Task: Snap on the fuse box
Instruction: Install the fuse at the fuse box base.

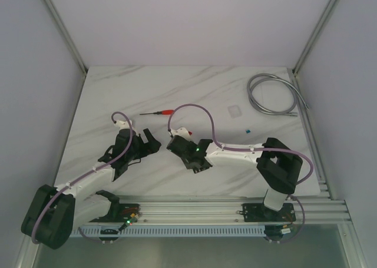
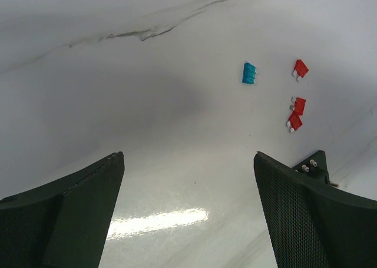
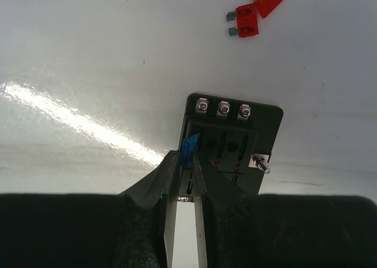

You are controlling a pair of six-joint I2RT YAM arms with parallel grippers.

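Fuse box (image 3: 235,141) flat mid-table at right claw (image 3: 185,165) tips, long axis along claw, screw end pointing away. Claw nearly closed, blue fuse (image 3: 189,150) at tips; grip unclear. Left claw (image 2: 188,162) wide open.

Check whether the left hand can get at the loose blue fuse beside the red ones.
Probably yes. The left hand is open, and the blue fuse lies on bare table ahead of it, apart from the red fuses, with nothing in between.

Lab cell: white walls (image 1: 177,20), aluminium rail (image 1: 206,209)
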